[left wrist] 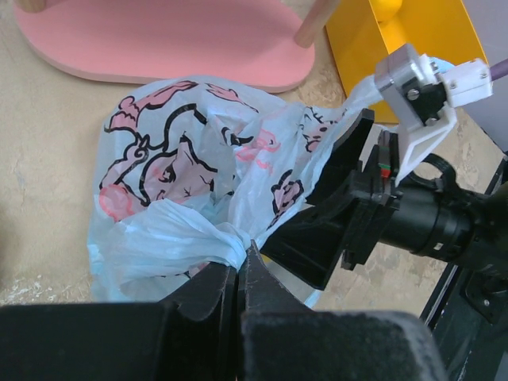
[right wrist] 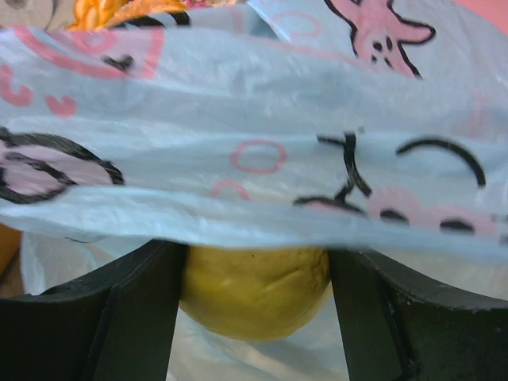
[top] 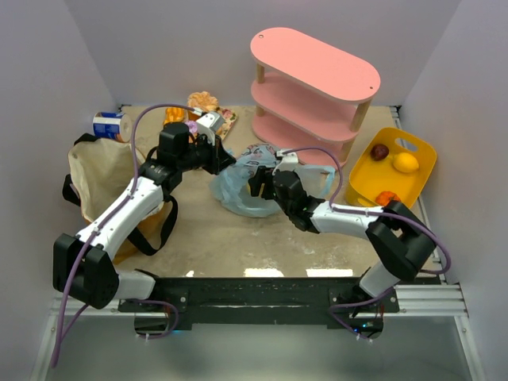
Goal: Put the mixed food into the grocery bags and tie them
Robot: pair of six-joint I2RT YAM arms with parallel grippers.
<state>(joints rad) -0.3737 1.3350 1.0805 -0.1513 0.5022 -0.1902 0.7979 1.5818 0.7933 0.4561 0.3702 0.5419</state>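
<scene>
The light-blue plastic bag [top: 240, 189] with pink cartoon prints lies mid-table. My left gripper [left wrist: 240, 255] is shut on a twisted bunch of that bag's [left wrist: 190, 178] film, pinched between the fingertips. My right gripper [right wrist: 255, 279] is shut on a yellow fruit [right wrist: 254, 294], which touches both black fingers [right wrist: 135, 313]. A fold of bag [right wrist: 254, 135] film drapes over the fruit's top, so I cannot tell if it is inside the bag. From above, the right gripper [top: 259, 183] is pushed into the bag's right side, the left gripper [top: 228, 163] at its upper left. The tan canvas tote [top: 101, 171] stands at the left.
A pink three-tier shelf [top: 313, 87] stands behind the bag. The yellow basket [top: 418, 159] at the right holds small fruits. Bread, a doughnut and packets [top: 203, 111] lie at the back, beside a blue-and-white can [top: 109, 125]. The tote's black straps [top: 159, 230] trail on the table.
</scene>
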